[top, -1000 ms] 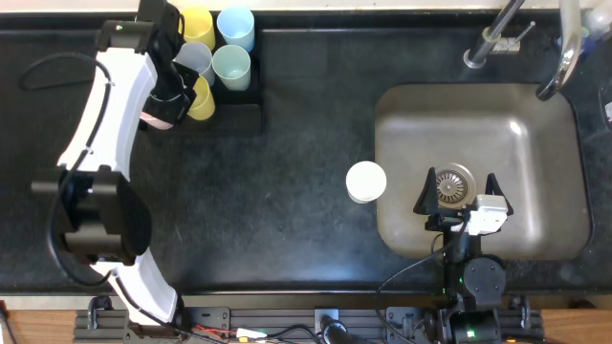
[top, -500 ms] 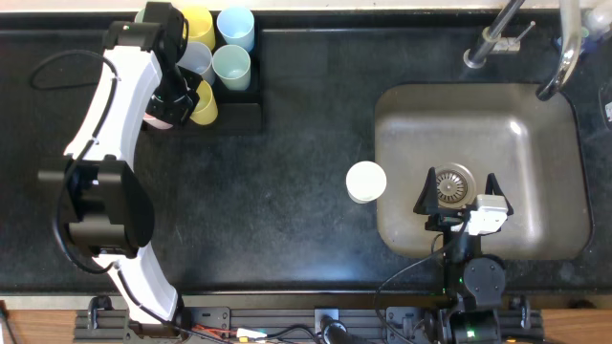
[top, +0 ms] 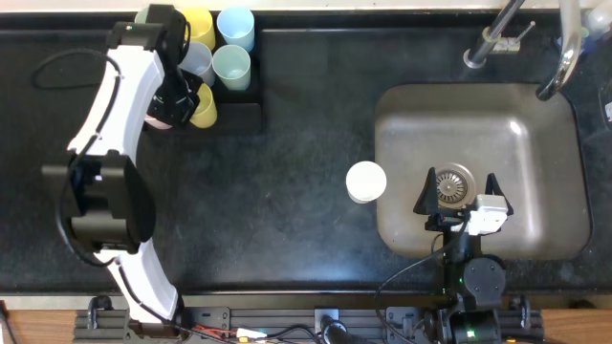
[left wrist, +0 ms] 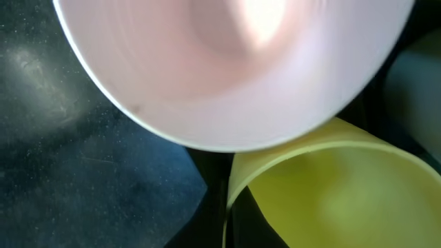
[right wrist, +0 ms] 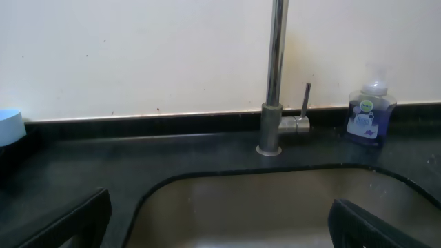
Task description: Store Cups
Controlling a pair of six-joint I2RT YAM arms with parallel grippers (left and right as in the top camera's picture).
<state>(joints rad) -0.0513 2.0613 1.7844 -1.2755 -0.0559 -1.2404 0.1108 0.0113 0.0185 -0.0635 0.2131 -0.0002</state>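
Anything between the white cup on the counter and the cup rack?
Nothing visible on the bare counter between the white cup and the rack. The left arm, with a pink cup beside a yellow cup, is at the rack's left end.

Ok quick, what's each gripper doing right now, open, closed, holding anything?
Left gripper: cannot tell; a pink cup sits close up in its wrist view, beside a yellow cup.
Right gripper: jaws open, empty, above the sink.
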